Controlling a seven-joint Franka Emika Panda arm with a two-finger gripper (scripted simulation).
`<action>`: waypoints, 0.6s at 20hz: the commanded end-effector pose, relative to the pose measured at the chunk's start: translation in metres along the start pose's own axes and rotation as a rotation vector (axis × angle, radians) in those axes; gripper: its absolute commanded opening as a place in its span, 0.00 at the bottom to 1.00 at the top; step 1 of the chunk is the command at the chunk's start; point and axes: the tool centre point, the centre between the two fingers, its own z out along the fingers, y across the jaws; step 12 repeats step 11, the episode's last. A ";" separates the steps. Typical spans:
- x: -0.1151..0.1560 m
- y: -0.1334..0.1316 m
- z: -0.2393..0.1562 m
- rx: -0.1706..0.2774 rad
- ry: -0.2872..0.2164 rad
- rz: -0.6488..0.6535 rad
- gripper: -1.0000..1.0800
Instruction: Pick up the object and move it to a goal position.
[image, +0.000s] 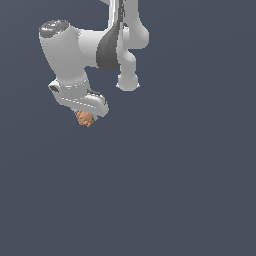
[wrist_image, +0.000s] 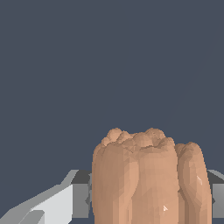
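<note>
Small orange-tan lumpy blob (wrist_image: 146, 177) with vertical ridges and a bumpy top, matte surface. It sits between the 2 fingers of the white robot gripper (image: 86, 116), jaws pinching it from both sides, poking out below the gripper, against plain dark grey-blue background.

A flat, plain slate-blue surface (image: 180, 190) fills the exterior view from edge to edge, with no seam, edge or marking to show what kind of support it is. In the wrist view the same uniform blue-grey surface (wrist_image: 87, 65) fills the background.
</note>
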 end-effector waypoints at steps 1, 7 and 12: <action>0.002 0.018 -0.015 0.000 -0.001 -0.002 0.00; 0.006 0.041 -0.034 -0.002 -0.001 -0.002 0.00; 0.008 0.044 -0.037 -0.002 -0.001 -0.002 0.00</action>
